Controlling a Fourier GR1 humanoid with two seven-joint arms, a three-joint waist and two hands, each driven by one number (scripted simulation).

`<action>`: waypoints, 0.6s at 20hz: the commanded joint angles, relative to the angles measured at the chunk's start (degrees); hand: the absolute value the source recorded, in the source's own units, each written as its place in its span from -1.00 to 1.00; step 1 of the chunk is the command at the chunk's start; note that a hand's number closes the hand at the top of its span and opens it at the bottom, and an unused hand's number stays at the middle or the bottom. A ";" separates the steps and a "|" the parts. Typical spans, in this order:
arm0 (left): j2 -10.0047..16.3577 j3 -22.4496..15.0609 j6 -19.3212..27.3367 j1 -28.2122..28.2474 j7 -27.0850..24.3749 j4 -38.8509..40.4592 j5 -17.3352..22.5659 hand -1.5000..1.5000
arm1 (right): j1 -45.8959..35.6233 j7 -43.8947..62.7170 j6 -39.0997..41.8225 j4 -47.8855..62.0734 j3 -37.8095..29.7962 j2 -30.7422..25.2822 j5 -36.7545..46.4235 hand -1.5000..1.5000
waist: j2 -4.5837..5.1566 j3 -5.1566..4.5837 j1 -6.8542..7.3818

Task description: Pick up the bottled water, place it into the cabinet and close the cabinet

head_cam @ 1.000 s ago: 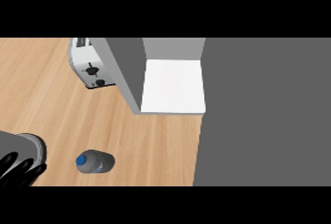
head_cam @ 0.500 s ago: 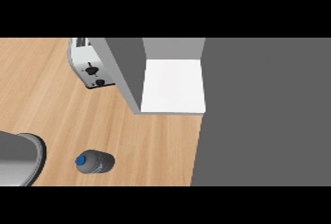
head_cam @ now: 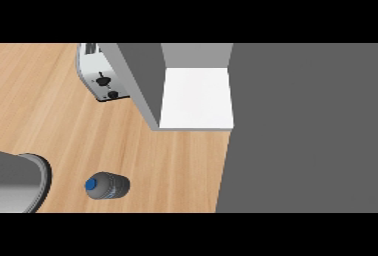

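The bottled water (head_cam: 105, 185) stands upright on the wooden counter (head_cam: 66, 130), seen from above as a dark round body with a blue cap. At the lower left edge a grey object with a dark rim shows, just left of the bottle and apart from it. My left arm is out of the picture, and no part of the right arm shows. The cabinet (head_cam: 196, 97) stands open behind the bottle, its white shelf bare.
A silver toaster (head_cam: 100, 75) sits at the back left, against the cabinet's grey side wall (head_cam: 140, 82). A wide grey panel (head_cam: 303, 125), likely the open cabinet door, covers the right part of the view.
The black left hand seen at the lower left a second ago has slid out of view, and the grey object behind it now shows uncovered in that corner. The bottle has not moved.
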 commanded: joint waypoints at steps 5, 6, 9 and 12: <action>-7.12 -3.16 0.85 -2.90 3.38 -1.25 -6.25 -1.00 | 3.31 3.05 -0.27 -10.41 1.19 -2.00 1.08 -1.00 | 0.03 0.01 -0.62; -6.61 -2.12 1.68 -2.60 3.55 -2.05 -5.88 -1.00 | -1.09 10.33 -3.65 -12.68 2.98 -1.13 4.08 -1.00 | -0.01 -0.06 -0.42; -7.50 -2.01 1.19 -5.29 5.09 0.57 -7.45 -1.00 | 1.88 4.76 -1.82 -9.83 0.98 -2.06 1.62 -1.00 | 0.04 0.01 -0.50; -11.10 -6.26 1.00 -9.67 5.24 3.35 -13.10 -1.00 | -1.99 7.41 -2.61 -10.14 -0.41 -2.44 0.66 -1.00 | 0.18 -0.02 -0.80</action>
